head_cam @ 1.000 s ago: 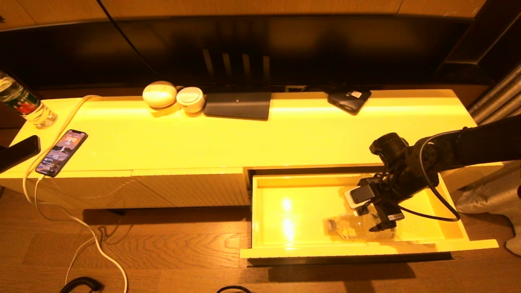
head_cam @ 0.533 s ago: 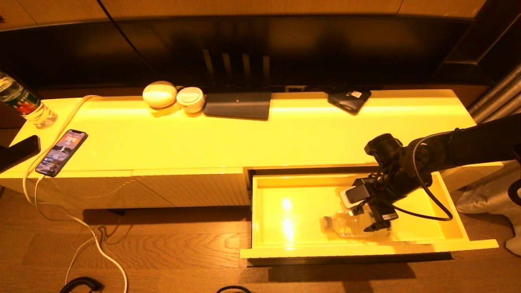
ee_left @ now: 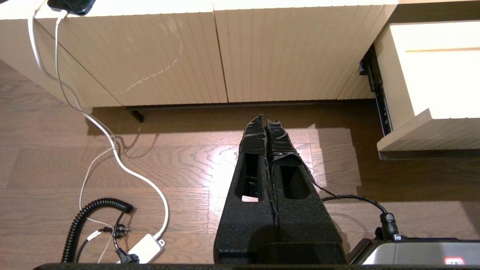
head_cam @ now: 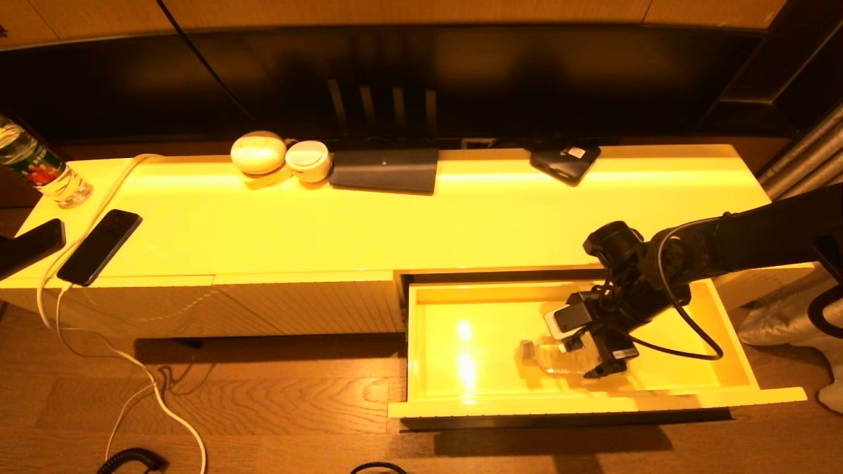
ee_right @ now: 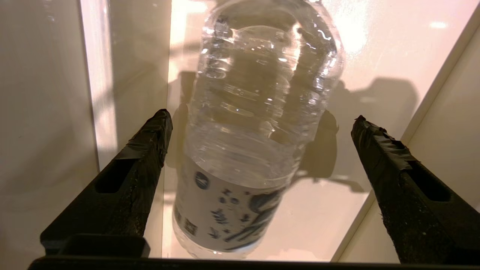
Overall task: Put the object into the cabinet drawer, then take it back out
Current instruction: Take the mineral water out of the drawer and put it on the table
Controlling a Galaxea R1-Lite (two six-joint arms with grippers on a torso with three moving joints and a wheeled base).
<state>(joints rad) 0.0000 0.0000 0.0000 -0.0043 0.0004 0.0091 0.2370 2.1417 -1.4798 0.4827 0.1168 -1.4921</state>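
The bottle point(head_cam: 560, 357) is lying on its side on the floor of the open drawer point(head_cam: 724, 395), toward the right half, cap end pointing to the robot's left — long axis running along the drawer's width. The right gripper point(head_cam: 596, 359) is hanging directly over the bottle's rear half, jaws spread wide; in the right wrist view the two black taped fingers point(ee_right: 146, 150) are straddling the body point(ee_right: 258, 112), one on each flank, neither seeming to touch it. So the bottle is sitting between the fingers, axis crossing the closing line — by the look of it, a pinch across the belly is what the coming move needs.

Bottle: clear thin plastic, ribbed, water inside, a printed pale band near its base. Drawer interior: glossy, pale, throwing glare; front ribbed.

The left gripper point(ee_left: 267, 127) is parked low over the wooden floor point(ee_left: 180, 165) before the closed ribbed panels point(ee_left: 187, 52), fingers pressed together, well apart from the work.
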